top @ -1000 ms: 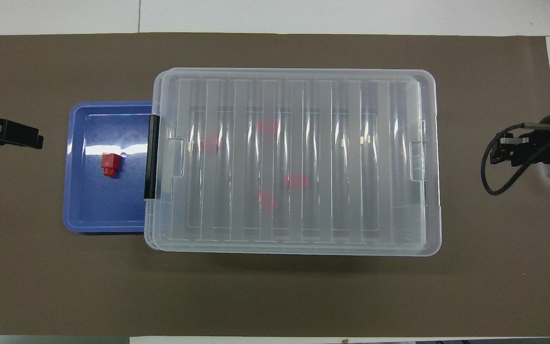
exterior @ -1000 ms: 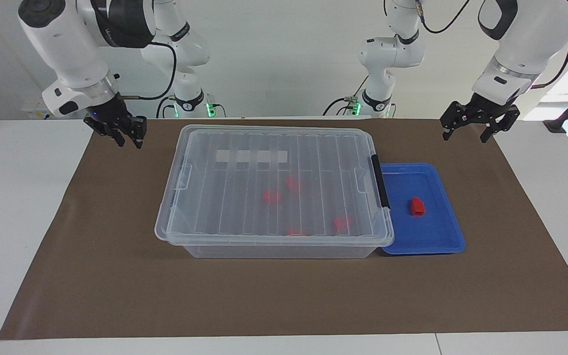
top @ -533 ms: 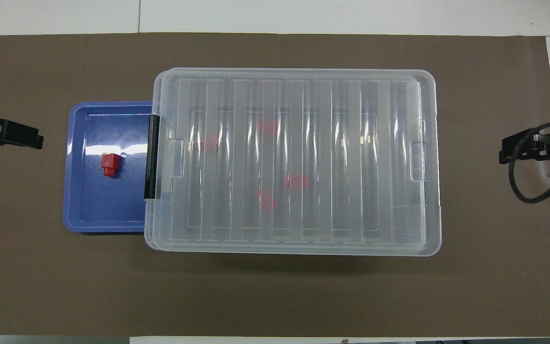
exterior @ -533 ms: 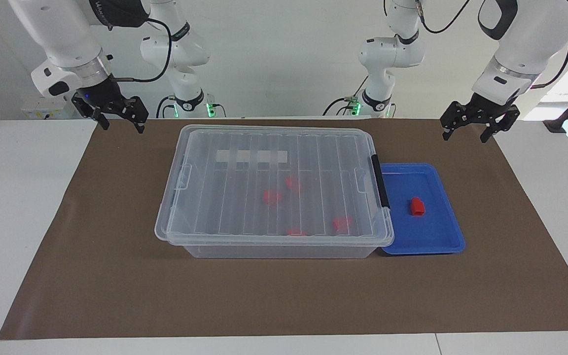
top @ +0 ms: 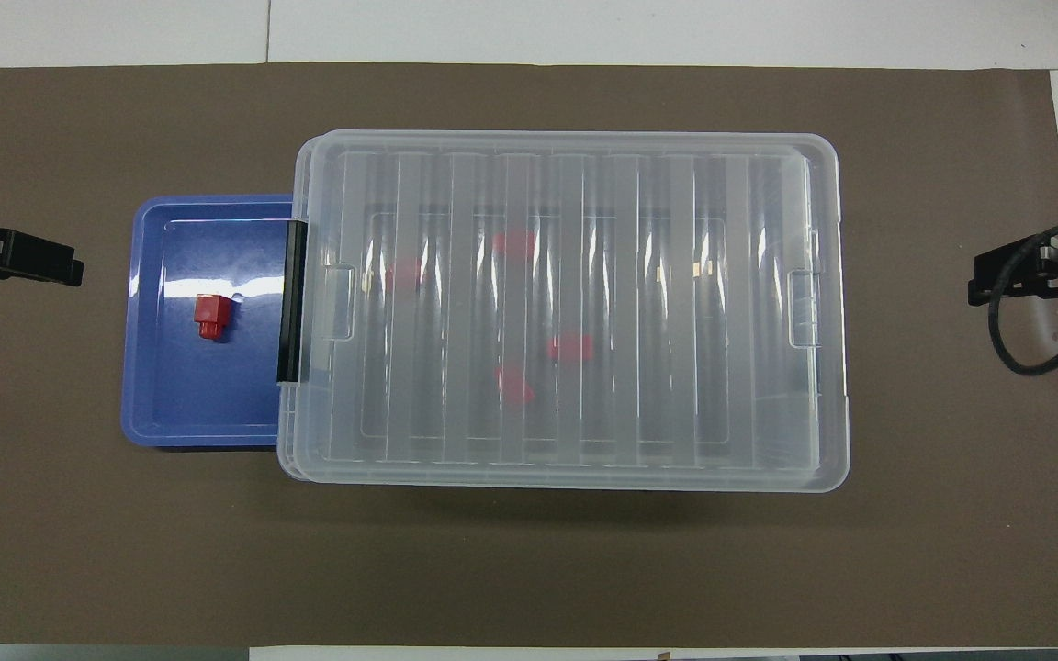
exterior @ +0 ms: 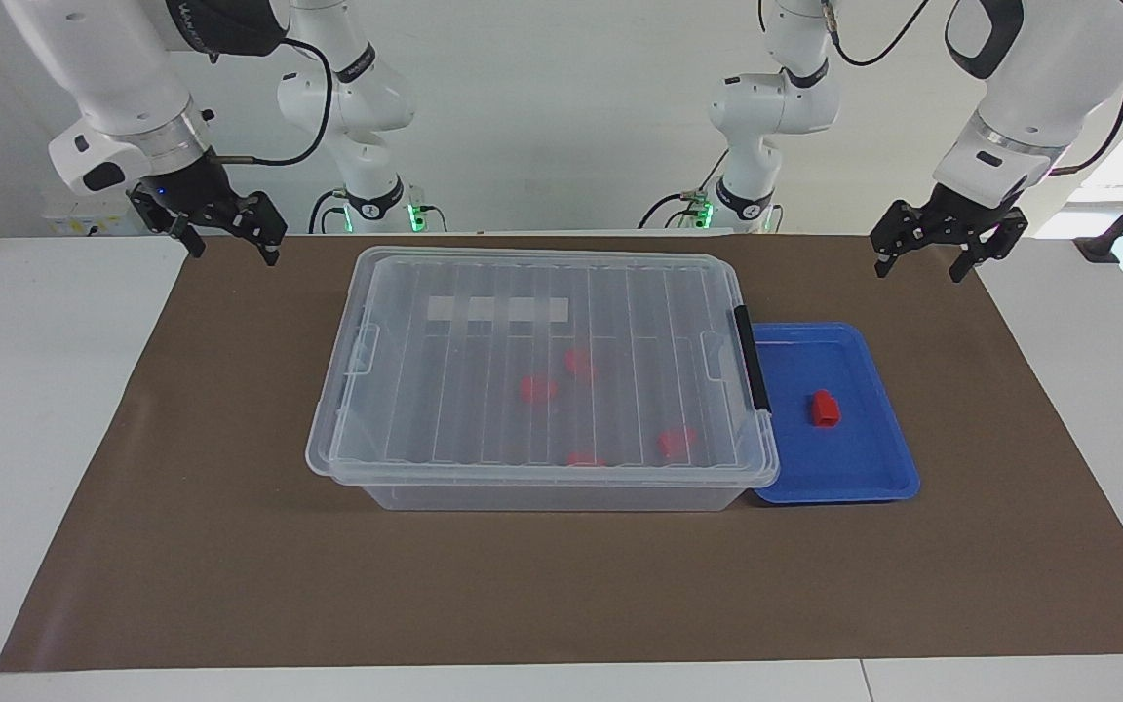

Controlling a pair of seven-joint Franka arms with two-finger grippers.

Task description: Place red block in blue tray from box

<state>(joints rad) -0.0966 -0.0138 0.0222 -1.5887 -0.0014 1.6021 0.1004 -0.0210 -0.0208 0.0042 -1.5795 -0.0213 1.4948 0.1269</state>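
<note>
The mat (exterior: 561, 585), brown, covers most of the frame in both views. No task item lies directly on it except the box and tray.

The box (exterior: 542, 370) occupies the centre of the frame. Its ribbed lid is on and sits level; the black latch (exterior: 753, 358) lies at the end touching the tray. Four red pieces (exterior: 538, 389) show blurred through the lid.

The tray (exterior: 873, 478) sits at centre right of the facing view and centre left of the overhead view. Its edge lies against, and partly under, the box rim.

The left gripper (exterior: 932, 258) hangs at upper right of the facing view, over the mat corner, jaws apart and empty. The left arm waits.

The right gripper (exterior: 225, 244) hangs at upper left of the facing view, over the mat edge, jaws apart and empty.

The block (exterior: 824, 409) stands on the tray floor, near its middle, clear of the rim and untouched. The placement appears complete.

Risks from this state:
- A gripper descending toward the tray could knock the block over or push it against the rim.
- Contact with the box could shift it into the tray and jolt the block.
- Lifting the lid by one end could drag the tray, since the rim overlaps it.
</note>
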